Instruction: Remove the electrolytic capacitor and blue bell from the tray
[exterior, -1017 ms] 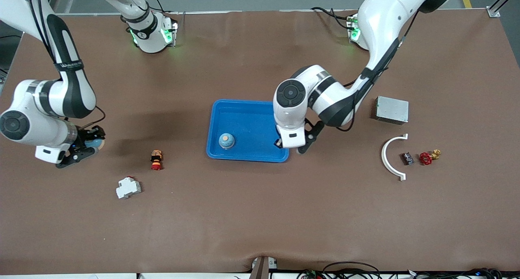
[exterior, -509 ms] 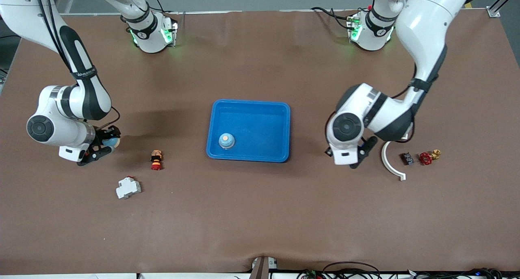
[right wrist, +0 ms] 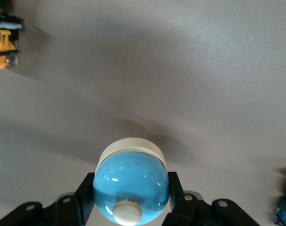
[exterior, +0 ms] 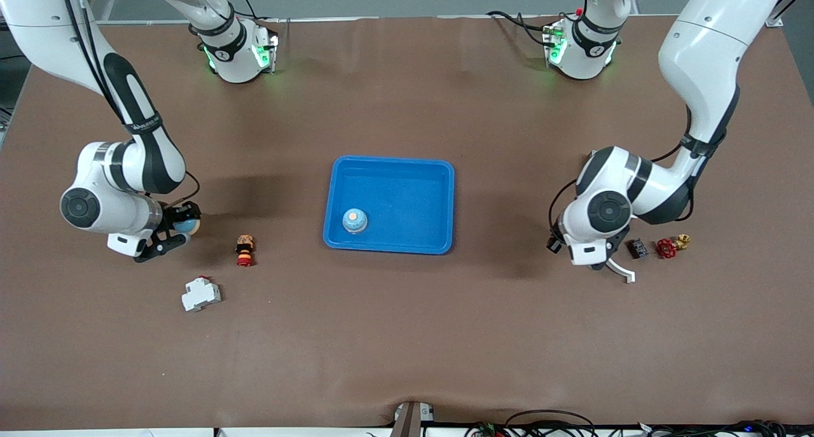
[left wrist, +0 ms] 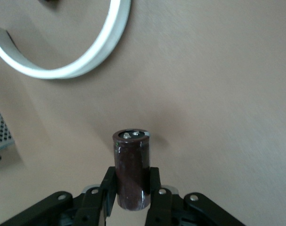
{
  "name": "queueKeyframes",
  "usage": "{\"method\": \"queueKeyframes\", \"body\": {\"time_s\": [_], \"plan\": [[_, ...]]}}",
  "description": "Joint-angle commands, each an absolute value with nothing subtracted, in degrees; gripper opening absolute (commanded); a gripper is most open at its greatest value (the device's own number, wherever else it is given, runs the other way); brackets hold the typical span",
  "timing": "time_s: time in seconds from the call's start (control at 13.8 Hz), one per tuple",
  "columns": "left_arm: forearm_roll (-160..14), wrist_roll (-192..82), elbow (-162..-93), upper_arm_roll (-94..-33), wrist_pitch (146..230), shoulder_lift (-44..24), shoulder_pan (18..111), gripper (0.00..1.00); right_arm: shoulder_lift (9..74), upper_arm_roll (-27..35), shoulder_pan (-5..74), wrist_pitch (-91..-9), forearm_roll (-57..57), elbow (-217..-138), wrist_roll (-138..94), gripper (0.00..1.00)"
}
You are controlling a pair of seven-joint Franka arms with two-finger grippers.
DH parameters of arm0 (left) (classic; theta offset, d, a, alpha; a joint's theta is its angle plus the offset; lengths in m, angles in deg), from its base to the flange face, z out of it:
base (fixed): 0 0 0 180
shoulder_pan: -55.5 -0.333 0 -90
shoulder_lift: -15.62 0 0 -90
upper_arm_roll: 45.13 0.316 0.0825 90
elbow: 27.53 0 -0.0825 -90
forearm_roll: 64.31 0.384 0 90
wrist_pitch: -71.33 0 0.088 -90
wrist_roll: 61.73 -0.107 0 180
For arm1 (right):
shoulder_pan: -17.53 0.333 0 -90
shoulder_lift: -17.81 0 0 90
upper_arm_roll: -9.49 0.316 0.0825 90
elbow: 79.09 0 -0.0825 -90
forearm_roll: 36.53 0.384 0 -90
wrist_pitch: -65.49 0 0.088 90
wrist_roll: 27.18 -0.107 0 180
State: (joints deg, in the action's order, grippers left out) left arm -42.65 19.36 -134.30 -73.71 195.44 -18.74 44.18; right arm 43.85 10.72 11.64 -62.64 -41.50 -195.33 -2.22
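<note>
Sitting mid-table, a blue tray [exterior: 389,204] holding one blue bell [exterior: 355,220] near its front camera-side wall. Hovering over bare table near the white curved strip [left wrist: 70,56], left gripper [left wrist: 131,195] clenching a dark capacitor [left wrist: 131,172]. Hanging over the right arm's end, right gripper [right wrist: 131,200] squeezing a second bell [right wrist: 131,181] beside the orange figurine [exterior: 244,249].

No text, label, brand, number or sign was legible. Small white lettering stood on the black band of the right arm [exterior: 141,126], but it could not be read.
</note>
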Motion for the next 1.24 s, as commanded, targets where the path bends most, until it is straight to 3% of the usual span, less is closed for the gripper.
{"method": "queueKeyframes", "body": {"time_s": [0.0,0.07,0.15,0.22,0.58,0.87,1.02,1.09,1.16], "plan": [[-42.7,18.7,-136.7,-74.4,197.8,-17.9,42.9,0.00,44.4,10.7,12.3,-63.3,-40.8,-195.4,-3.8,0.15],[-42.6,18.7,-136.7,-74.5,197.8,-18.0,42.9,0.10,44.7,10.7,12.3,-63.6,-40.8,-195.4,-3.8,0.15],[-42.6,18.4,-136.7,-74.4,197.7,-18.0,43.1,0.41,44.9,10.7,12.3,-64.3,-40.8,-195.4,-3.8,0.15],[-42.2,16.2,-136.5,-74.4,197.3,-17.6,42.8,0.99,45.3,10.7,12.3,-64.8,-40.8,-195.4,-3.7,0.15],[-42.2,12.6,-131.5,-74.5,194.5,-15.8,41.3,1.00,46.0,10.7,12.3,-65.0,-40.8,-195.3,-3.7,0.18],[-43.8,1.6,-117.3,-76.1,180.2,-16.1,41.6,1.00,46.3,10.7,12.2,-65.6,-40.8,-195.3,-3.7,0.18],[-47.8,-5.0,-114.2,-76.2,178.3,-15.4,41.1,1.00,46.5,10.7,12.2,-65.6,-40.8,-195.2,-3.7,0.21],[-48.9,-7.9,-112.9,-76.2,177.6,-14.7,40.9,1.00,46.6,10.6,12.2,-65.6,-40.8,-195.2,-3.7,0.26],[-49.2,-10.6,-111.6,-76.2,175.3,-13.4,40.9,1.00,46.6,10.7,12.1,-65.6,-40.8,-195.2,-3.7,0.40]]}}
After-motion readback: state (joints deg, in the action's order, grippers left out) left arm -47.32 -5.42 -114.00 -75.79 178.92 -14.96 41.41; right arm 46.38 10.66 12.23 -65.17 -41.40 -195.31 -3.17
